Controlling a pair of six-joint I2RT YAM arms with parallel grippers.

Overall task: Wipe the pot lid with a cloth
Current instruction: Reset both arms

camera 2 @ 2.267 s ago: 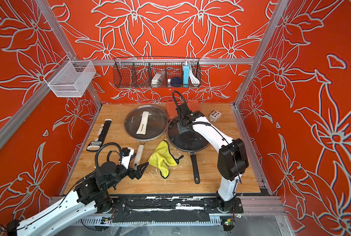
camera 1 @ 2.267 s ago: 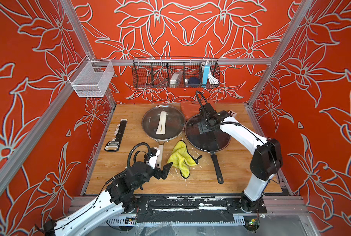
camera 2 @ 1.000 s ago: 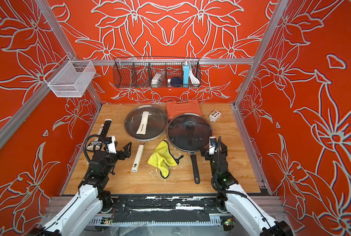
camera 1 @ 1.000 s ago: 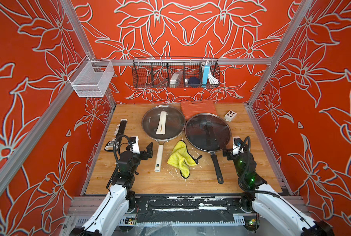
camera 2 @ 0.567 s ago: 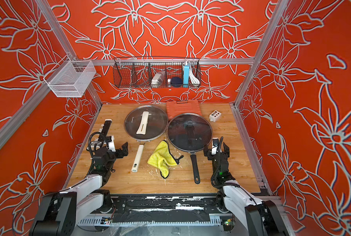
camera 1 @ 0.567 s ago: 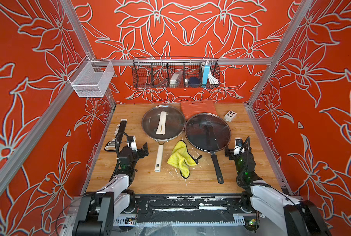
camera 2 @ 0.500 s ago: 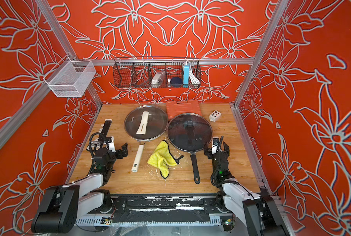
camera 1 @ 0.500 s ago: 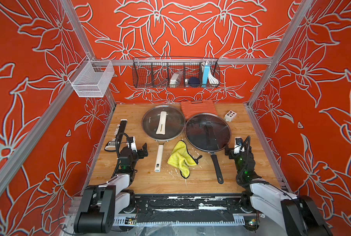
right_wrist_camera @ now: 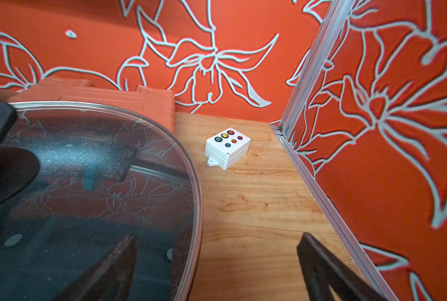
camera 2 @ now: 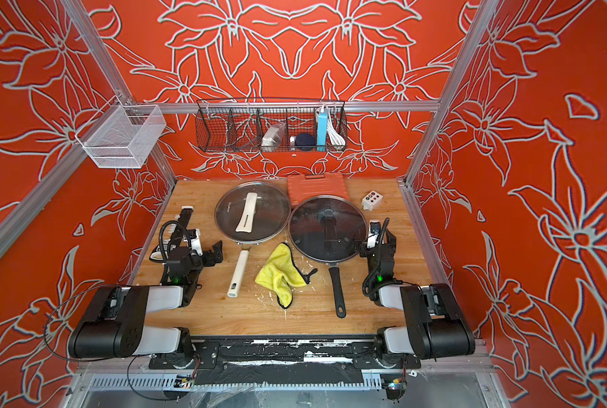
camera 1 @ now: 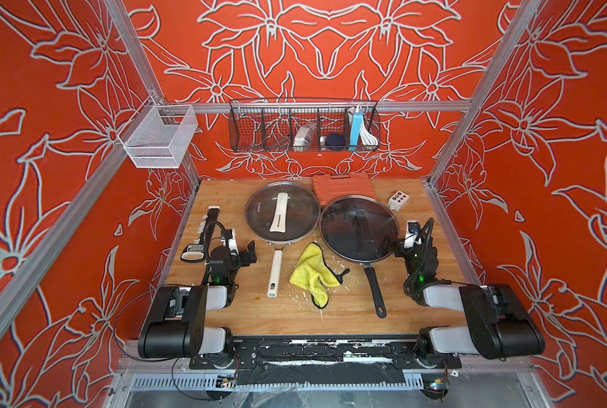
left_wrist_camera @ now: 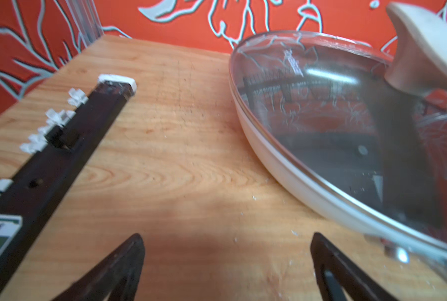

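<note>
The yellow cloth point(camera 1: 311, 273) point(camera 2: 277, 272) lies crumpled on the wooden table point(camera 1: 295, 318) between the two pan handles, and no gripper touches it. A glass pot lid with a cream handle point(camera 1: 282, 212) point(left_wrist_camera: 334, 125) covers the white-handled pan. A second glass lid with a black handle point(camera 1: 358, 228) point(right_wrist_camera: 87, 182) covers the black pan. My left gripper point(camera 1: 242, 245) point(left_wrist_camera: 226, 237) hovers open and empty over bare wood, left of the white pan. My right gripper point(camera 1: 409, 240) point(right_wrist_camera: 217, 237) is open and empty at the black pan's right rim, with one finger over the lid's edge.
A black strip with white clips point(camera 1: 203, 233) point(left_wrist_camera: 61, 146) lies along the left edge. An orange case point(camera 1: 342, 185) and a white button box point(camera 1: 398, 200) point(right_wrist_camera: 227, 146) sit at the back. A wire basket point(camera 1: 304, 127) and a white mesh basket point(camera 1: 157, 137) hang on the walls.
Both arms have pulled back from the cloth and the black lid to the table's sides and folded up at the front. Both grippers stay open. Cloth and lids have not moved.
</note>
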